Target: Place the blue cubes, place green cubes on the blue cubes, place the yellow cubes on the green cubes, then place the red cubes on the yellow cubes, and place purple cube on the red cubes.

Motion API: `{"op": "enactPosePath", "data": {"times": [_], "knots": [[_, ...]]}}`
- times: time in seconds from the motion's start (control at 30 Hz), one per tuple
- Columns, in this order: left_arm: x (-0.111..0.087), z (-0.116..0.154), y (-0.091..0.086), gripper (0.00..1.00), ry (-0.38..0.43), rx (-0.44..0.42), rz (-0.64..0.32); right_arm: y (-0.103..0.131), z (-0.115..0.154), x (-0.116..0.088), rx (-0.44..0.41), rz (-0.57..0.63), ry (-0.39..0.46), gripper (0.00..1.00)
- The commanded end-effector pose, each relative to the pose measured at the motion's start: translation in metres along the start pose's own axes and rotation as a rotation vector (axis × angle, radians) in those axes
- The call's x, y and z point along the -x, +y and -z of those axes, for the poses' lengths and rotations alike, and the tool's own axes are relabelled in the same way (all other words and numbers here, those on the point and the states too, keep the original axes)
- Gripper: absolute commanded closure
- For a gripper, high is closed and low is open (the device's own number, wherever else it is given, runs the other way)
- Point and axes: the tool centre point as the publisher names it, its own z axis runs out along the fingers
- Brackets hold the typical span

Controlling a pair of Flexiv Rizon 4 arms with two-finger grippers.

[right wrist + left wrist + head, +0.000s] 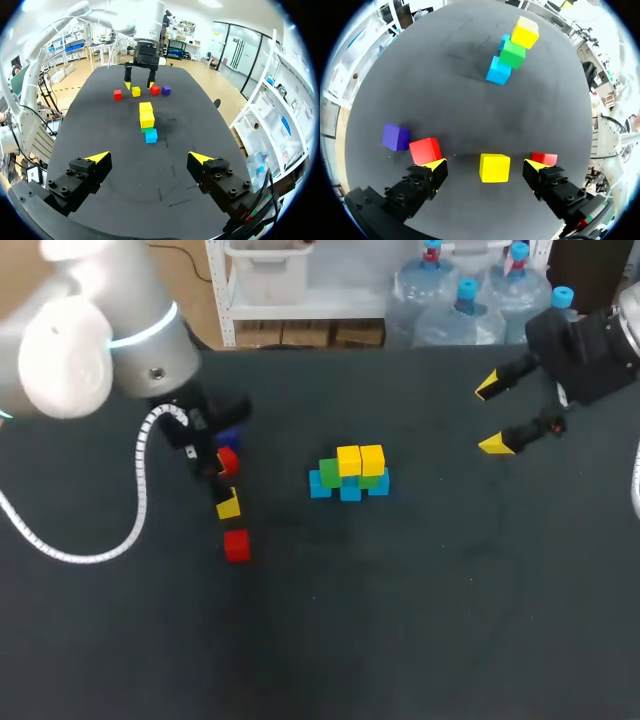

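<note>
A stack stands mid-table: blue cubes [349, 490] at the base, green cubes [330, 473] on them, two yellow cubes [360, 460] on top. To its left lies a row of loose cubes: purple [396, 137], red [425, 150], yellow [494, 167] and red [544, 159]. My left gripper [485, 164] is open just above the loose yellow cube, one fingertip on each side, not touching it. My right gripper [492, 416] hangs open and empty above the table's far right; in its own view the right gripper [150, 158] looks toward the stack [147, 122].
The nearer red cube [237, 545] lies closest to the table's front. The left arm's white cable [140, 480] loops over the table's left side. Dark tabletop [420, 620] stretches in front of the stack.
</note>
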Motion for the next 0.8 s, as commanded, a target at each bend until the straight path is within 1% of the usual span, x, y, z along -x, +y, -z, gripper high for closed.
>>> {"op": "enactPosePath", "data": {"times": [0.03, 0.1, 0.17, 0.27, 0.57, 0.8], "knots": [[0.001, 0.002, -0.01, 0.0, 0.09, 0.04, 0.011, 0.0, 0.0, 0.0, -0.001, 0.001, -0.002, 0.0], [0.001, 0.001, -0.014, 0.0, 0.096, 0.059, 0.018, 0.0, 0.0, 0.0, -0.001, 0.001, -0.002, 0.0], [0.001, -0.002, -0.016, 0.0, 0.085, 0.064, 0.023, 0.0, 0.0, 0.0, -0.001, 0.001, -0.002, 0.0], [0.0, -0.005, -0.017, 0.0, 0.09, 0.069, 0.029, 0.0, 0.0, 0.0, -0.001, 0.001, -0.002, 0.0], [-0.003, -0.007, -0.013, 0.0, 0.103, 0.056, 0.019, 0.0, 0.0, 0.0, -0.001, 0.001, -0.002, 0.0], [-0.003, -0.008, -0.009, 0.0, 0.097, 0.048, 0.001, 0.0, 0.0, 0.0, -0.001, 0.001, -0.002, 0.0]]}}
